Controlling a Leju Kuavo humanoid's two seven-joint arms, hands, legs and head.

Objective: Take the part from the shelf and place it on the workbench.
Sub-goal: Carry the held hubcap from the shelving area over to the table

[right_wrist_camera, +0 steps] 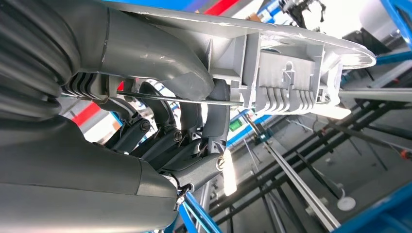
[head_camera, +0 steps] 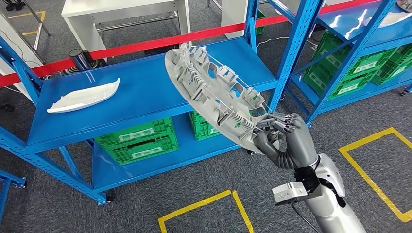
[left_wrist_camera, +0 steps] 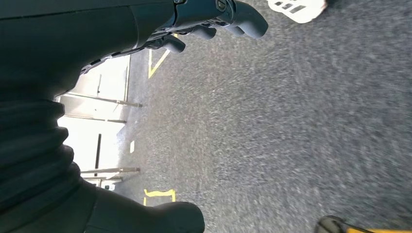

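Observation:
The part is a long grey curved plastic panel point(head_camera: 214, 94) with ribs and clips on its upper face. My right hand point(head_camera: 284, 138) grips its near end and holds it tilted in the air, in front of and above the blue shelf point(head_camera: 145, 92). In the right wrist view the thumb point(right_wrist_camera: 160, 53) presses on the panel point(right_wrist_camera: 286, 53) while the fingers point(right_wrist_camera: 214, 121) curl under it. My left hand point(left_wrist_camera: 204, 22) hangs over the grey floor, its fingers apart and holding nothing.
A white curved part point(head_camera: 85, 97) lies on the shelf's left side. Green crates point(head_camera: 136, 141) sit on the lower level. A second blue rack point(head_camera: 359, 53) with green crates stands to the right. Red barrier tape point(head_camera: 145, 46) runs behind, and yellow lines point(head_camera: 204, 206) mark the carpet.

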